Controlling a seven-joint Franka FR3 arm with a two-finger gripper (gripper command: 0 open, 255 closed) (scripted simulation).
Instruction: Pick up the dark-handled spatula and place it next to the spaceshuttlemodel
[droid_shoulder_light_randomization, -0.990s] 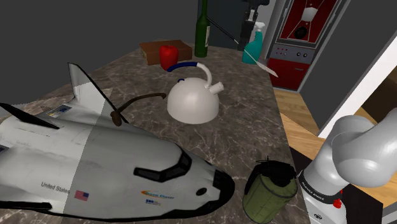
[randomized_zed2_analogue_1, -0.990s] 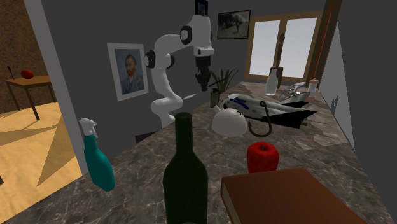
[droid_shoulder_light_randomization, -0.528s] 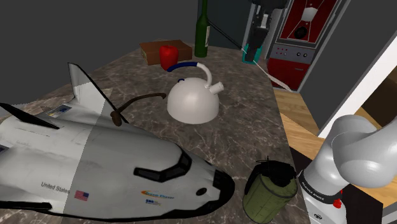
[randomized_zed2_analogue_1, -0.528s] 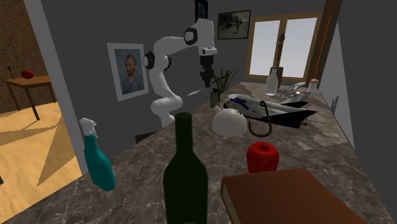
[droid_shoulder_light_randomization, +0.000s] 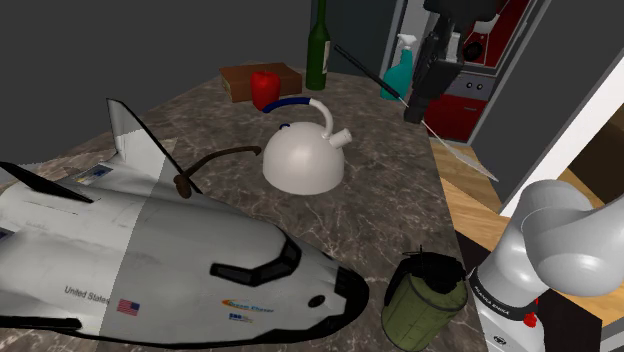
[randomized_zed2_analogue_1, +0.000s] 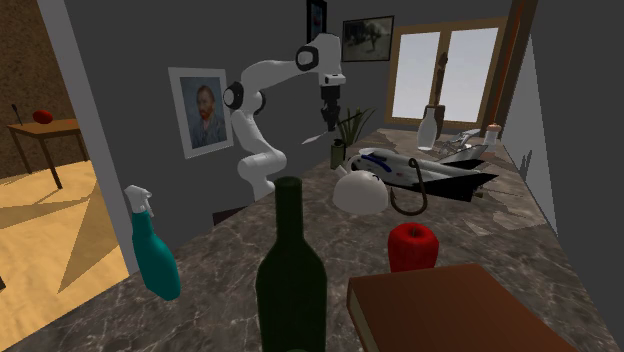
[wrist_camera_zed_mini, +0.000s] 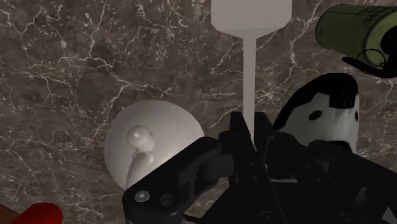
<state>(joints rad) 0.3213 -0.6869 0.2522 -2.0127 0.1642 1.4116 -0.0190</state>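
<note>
Change: over the last second the gripper (droid_shoulder_light_randomization: 415, 108) has swung from the shoulder view's top edge down and toward that view's right, carrying the spatula (droid_shoulder_light_randomization: 460, 150) with it. The pale blade, earlier over the counter (droid_shoulder_light_randomization: 385, 185) near its rim, now hangs past the rim above the wooden floor (droid_shoulder_light_randomization: 470, 205).
Gripper: closed on the spatula. In the wrist view the two black fingers clasp its pale shaft between them.
Spatula: lifted clear of the counter and held aslant. In the shoulder view its dark handle rises toward the green bottle (droid_shoulder_light_randomization: 317, 50) and its blade slopes down to that view's right. In the wrist view the blade reaches out ahead of the fingers over the marble.
Space shuttle model (droid_shoulder_light_randomization: 150, 240): lies on the counter at the shoulder view's lower left, black nose toward the olive pot (droid_shoulder_light_randomization: 425, 300), well apart from the spatula.
Kettle (droid_shoulder_light_randomization: 300, 160): white with a blue handle, standing mid-counter between the space shuttle model and the gripper. In the wrist view it lies just beside the fingers.
Olive pot: near the shuttle's nose, at the counter's near end.
Far end of counter: green bottle, red apple (droid_shoulder_light_randomization: 264, 88), brown book (droid_shoulder_light_randomization: 245, 75) and teal spray bottle (droid_shoulder_light_randomization: 398, 68).
Arm (randomized_zed2_analogue_1: 262, 100): in the second exterior view it is white and bent, its hand pointing down above the counter, before a grey wall bearing a framed portrait (randomized_zed2_analogue_1: 205, 110).
Background: red cabinet (droid_shoulder_light_randomization: 465, 100) behind the gripper in the shoulder view.
</note>
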